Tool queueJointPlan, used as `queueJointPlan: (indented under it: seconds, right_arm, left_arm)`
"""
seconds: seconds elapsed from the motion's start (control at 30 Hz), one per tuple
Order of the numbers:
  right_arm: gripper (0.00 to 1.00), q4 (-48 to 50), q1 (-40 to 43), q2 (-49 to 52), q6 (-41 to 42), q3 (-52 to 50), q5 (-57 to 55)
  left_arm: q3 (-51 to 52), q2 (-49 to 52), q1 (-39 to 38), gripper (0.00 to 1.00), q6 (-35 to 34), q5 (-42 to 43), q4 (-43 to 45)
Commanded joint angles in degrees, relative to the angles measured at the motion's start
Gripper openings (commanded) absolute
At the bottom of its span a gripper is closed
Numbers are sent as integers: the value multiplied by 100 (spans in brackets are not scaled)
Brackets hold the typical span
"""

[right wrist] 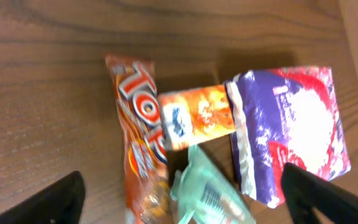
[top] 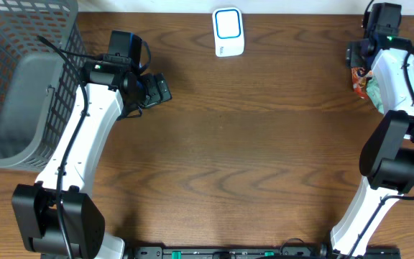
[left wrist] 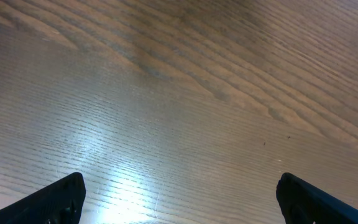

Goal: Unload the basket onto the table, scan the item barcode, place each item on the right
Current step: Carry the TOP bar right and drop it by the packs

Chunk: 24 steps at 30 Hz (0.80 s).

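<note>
Right pincer (right wrist: 182, 177) spread wide above a heap of snack packets (right wrist: 138, 124) at the worktop's (top: 264, 144) far right corner, left pincer (left wrist: 180, 180) likewise apart over plain wood, white scanner (top: 228, 32) far centre, grey basket (top: 20, 79) left.

The barcode scanner (top: 228, 32) sits mid-table (top: 264, 144) at the far edge. Well to the scanner's left stands the wire basket (top: 60, 43). My left gripper (top: 158, 89) hangs between them, nearer me than the scanner. Well to the scanner's right lies a snack cluster. Its bar wrapper (right wrist: 138, 124) is closest to the scanner, a small packet (right wrist: 197, 115) overlaps that wrapper, and a bag (right wrist: 291, 130) lies farthest out.
</note>
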<state>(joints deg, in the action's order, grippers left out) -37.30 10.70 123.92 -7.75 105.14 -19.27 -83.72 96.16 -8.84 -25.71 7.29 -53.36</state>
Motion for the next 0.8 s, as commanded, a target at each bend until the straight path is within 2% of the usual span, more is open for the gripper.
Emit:
queueJointPlan:
  seconds: [0.0, 0.33, 0.53, 0.77]
  right_arm:
    - [99, -81, -109, -87, 127, 9, -57]
    - [99, -343, -573, -1268, 1049, 9, 105]
    - [99, -1462, -970, -2516, 1047, 9, 953]
    - [99, -2516, -1318, -3388, 1108, 9, 1499]
  left_arm:
    - [-50, 2, 4, 98, -9, -72, -15]
    - [-50, 2, 4, 98, -9, -72, -13]
    - [-50, 2, 4, 98, -9, -72, -13]
    - [-50, 2, 4, 98, -11, -72, -13]
